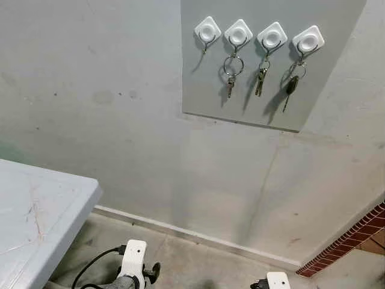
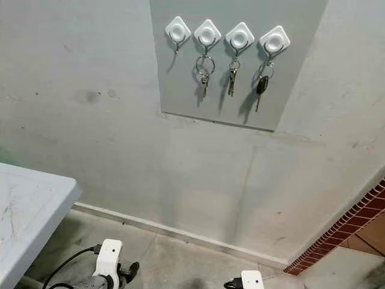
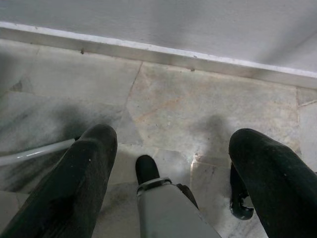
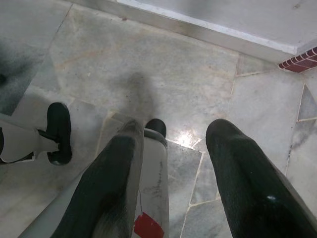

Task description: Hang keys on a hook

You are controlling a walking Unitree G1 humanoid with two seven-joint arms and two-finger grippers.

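Looks basically done: three sets of keys (image 1: pixel 233 77) hang off the white hooks (image 1: pixel 238 34) on the wall board, so both hands, left hand (image 3: pixel 171 158) and right hand (image 4: pixel 171 158), dangle released and empty over the floor.

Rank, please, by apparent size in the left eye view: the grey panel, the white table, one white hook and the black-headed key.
1. grey panel, cut off by the frame.
2. white table, nearer, also cut off by the frame.
3. white hook, the bare one.
4. black-headed key, narrower than the hook.
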